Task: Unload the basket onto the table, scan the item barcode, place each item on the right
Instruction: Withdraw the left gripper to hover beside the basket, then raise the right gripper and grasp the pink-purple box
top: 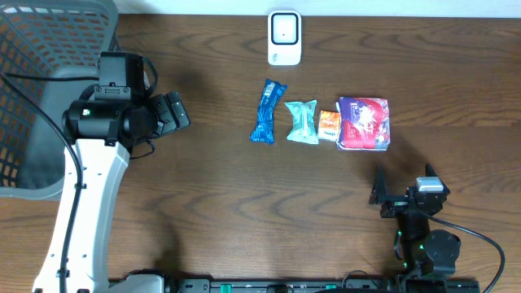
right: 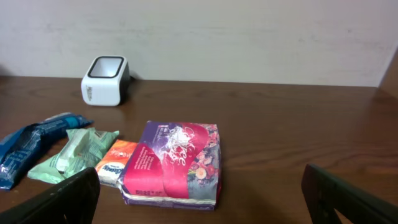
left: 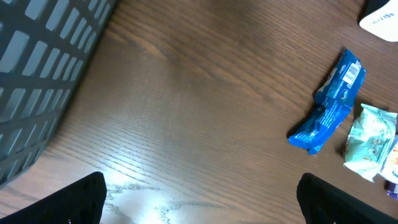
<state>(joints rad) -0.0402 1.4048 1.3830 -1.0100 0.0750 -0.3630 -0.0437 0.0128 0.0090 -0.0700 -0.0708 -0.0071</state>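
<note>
Four items lie in a row mid-tabletop [top: 212, 187]: blue packet [top: 267, 111], mint pack [top: 301, 122], orange pack [top: 329, 125], purple pack [top: 364, 123]; the orange one is squeezed between its neighbours. White scanner [top: 284, 37] stands behind the row, apart, path to it clear. Grey basket [top: 32, 81] at left edge. Left tool [top: 181, 112] beside the basket, jaws wide, empty, well left of the blue packet. Right tool [top: 404, 183] in front of the purple pack, jaws wide, empty. Dark wood grain; pale wall behind.
</note>
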